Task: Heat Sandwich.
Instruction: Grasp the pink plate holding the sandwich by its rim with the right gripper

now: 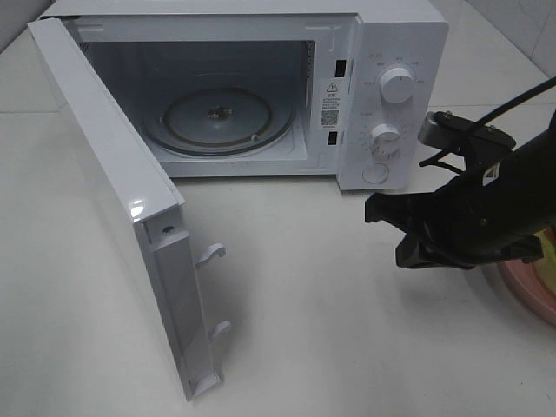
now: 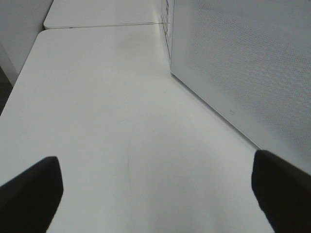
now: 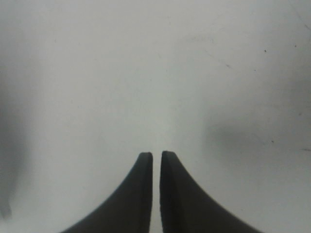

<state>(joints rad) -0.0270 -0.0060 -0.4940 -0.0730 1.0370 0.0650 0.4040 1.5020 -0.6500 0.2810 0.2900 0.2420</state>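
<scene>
Our right tool (image 3: 156, 155) is all but closed, with a thin slit between its matte black curved fingers and nothing held. It hovers over the bare worktop (image 1: 295, 330) at 3 o'clock in the high view. The left tool (image 2: 155, 194) gapes wide and empty beside the microwave door (image 1: 113, 191).

At 4 o'clock a pink plate (image 1: 528, 291) shows its smooth round rim and a sliver of food. The sandwich should sit on it, but we see only its yellowish edge.

We judge the sandwich light, soft and easily squashed, with layers apt to slide, so the stiff plate rim is the safer hold, though it may be slick.

At 12 o'clock the glossy white microwave (image 1: 391, 52) stands open, with its round glass turntable (image 1: 217, 117) empty.
</scene>
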